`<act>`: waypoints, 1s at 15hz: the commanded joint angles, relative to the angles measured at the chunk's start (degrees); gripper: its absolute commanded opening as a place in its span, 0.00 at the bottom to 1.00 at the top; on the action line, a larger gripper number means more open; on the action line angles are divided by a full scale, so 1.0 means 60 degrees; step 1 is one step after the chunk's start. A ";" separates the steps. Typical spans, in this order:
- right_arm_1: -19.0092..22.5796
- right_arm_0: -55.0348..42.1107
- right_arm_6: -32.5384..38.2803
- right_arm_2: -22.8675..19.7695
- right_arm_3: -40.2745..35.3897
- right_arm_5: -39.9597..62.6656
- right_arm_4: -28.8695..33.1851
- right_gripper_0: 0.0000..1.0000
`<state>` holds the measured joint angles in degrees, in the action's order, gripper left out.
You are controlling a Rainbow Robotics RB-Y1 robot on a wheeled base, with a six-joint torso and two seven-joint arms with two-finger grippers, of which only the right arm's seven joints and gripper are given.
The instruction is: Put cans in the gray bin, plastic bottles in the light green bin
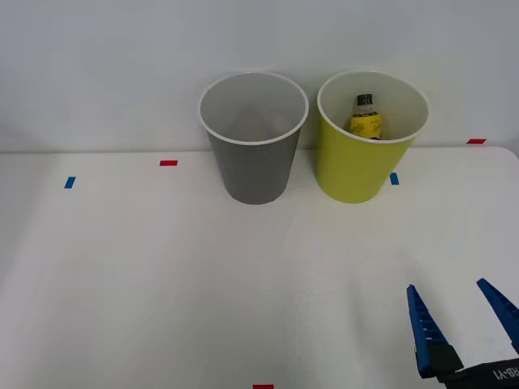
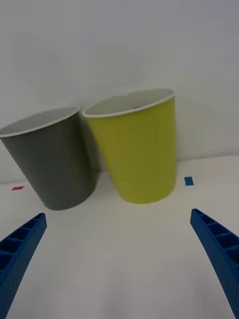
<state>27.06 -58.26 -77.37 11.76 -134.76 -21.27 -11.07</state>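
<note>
The gray bin [image 1: 255, 158] [image 2: 52, 159] and the light green bin [image 1: 357, 166] [image 2: 142, 149] stand side by side at the back of the white table. A plastic bottle [image 1: 366, 116] with a black cap and yellow label stands inside the light green bin. The cans are out of view; the gray bin's visible inside looks pale and bare. My right gripper [image 1: 461, 312] [image 2: 119, 259] hovers low at the table's near right, well short of both bins, open with nothing between its blue fingers [image 1: 423, 328].
Small red tape marks [image 1: 168, 163] and blue tape marks [image 1: 70, 182] dot the white table [image 1: 162, 284]. A white wall rises right behind the bins. Wide bare tabletop lies between the gripper and the bins.
</note>
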 commanded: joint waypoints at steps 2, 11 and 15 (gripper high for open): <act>-0.0818 -0.0514 -0.0421 -0.0056 0.0003 -0.0073 0.0424 1.00; -0.1888 -0.1525 -0.0846 -0.0231 0.1409 -0.0732 0.1728 1.00; -0.3045 -0.2067 0.1849 -0.0891 0.1658 -0.1245 0.4394 1.00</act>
<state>11.80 -68.95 -73.17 8.32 -125.57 -26.63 9.52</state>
